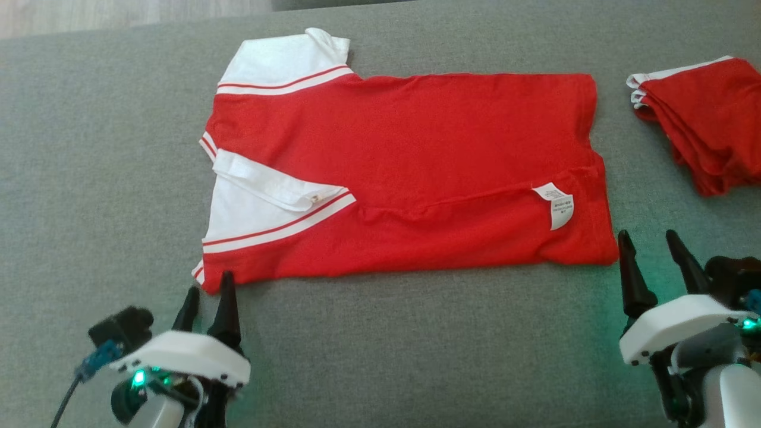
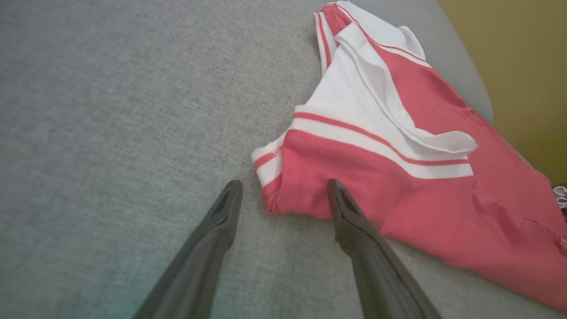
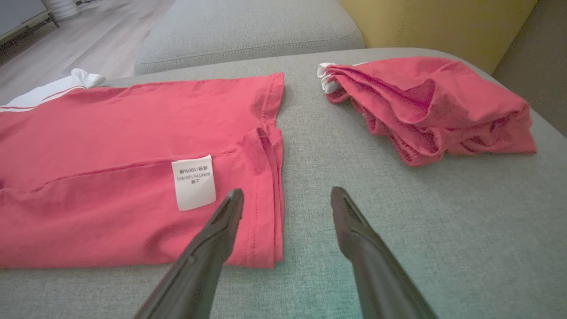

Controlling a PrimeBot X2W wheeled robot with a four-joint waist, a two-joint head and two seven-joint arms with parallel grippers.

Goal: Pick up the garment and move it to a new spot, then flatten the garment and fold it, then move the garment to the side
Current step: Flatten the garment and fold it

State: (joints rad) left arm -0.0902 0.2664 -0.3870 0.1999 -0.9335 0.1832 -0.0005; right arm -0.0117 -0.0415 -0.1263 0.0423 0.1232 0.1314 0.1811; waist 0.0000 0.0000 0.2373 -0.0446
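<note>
Work surface: A grey upholstered cushion (image 1: 89, 178) is carrying everything in the scene.
Garment: A red shirt (image 1: 404, 148) with white shoulder panels and red-and-white stripes is lying flat across the middle of the cushion.
Garment orientation: The white collar (image 1: 267, 184) end is pointing to the robot's left and the hem is pointing to its right.
Garment fold: The near long edge is lying turned over onto the body, and a white care label (image 1: 556, 204) is showing on it near the hem.
Left gripper (image 1: 210, 282): It is hanging at the near left corner of the shirt with its fingers spread wide and gripping nothing.
Left gripper detail: In the left wrist view, one finger (image 2: 350, 217) is overlapping the red edge while the other is lying over bare grey fabric; whether either is touching cannot be told.
Right gripper (image 1: 647, 233): It is hanging just beside the near right corner of the shirt, fingers spread wide and empty.
Right gripper detail: In the right wrist view, one fingertip is sitting over the hem corner and the other over bare cushion.
Second garment (image 1: 701, 119): A folded red bundle is resting apart from the shirt, at the far right.
Background: A yellow cushion (image 3: 434, 22) is standing behind the grey one.
</note>
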